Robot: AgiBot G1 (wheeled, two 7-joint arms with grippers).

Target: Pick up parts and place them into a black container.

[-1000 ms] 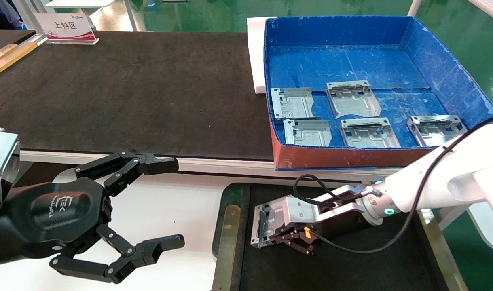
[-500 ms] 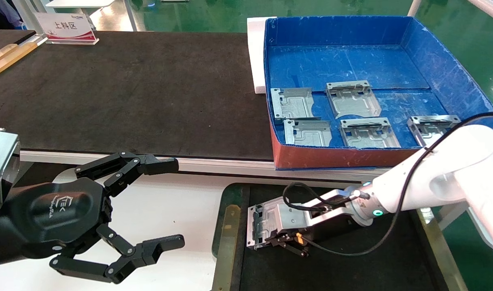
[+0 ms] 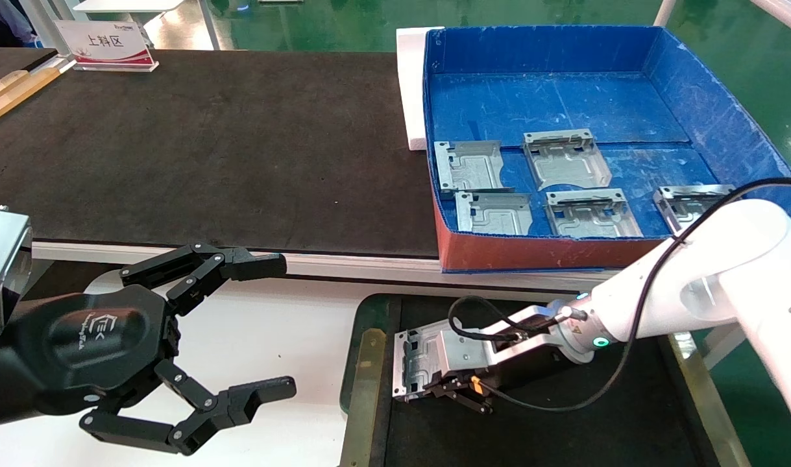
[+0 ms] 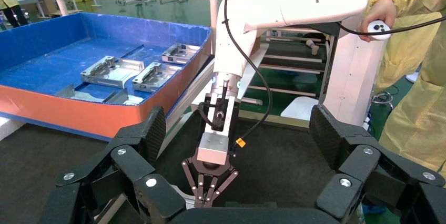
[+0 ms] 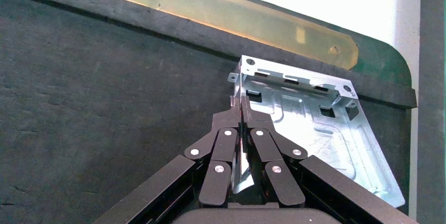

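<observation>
Our right hand (image 3: 444, 389), clamped on a part (image 3: 416, 363), holds it low over the black container (image 3: 369, 311) (left hand (image 3: 275, 324) wide open, idle).

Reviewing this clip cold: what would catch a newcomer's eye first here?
First, the right gripper shut on a metal plate, low over the black tray near its brass strip. Next, the blue box beyond it, with five more plates lying on its floor. Last, the left gripper, open and idle at the near left over the white surface.
</observation>
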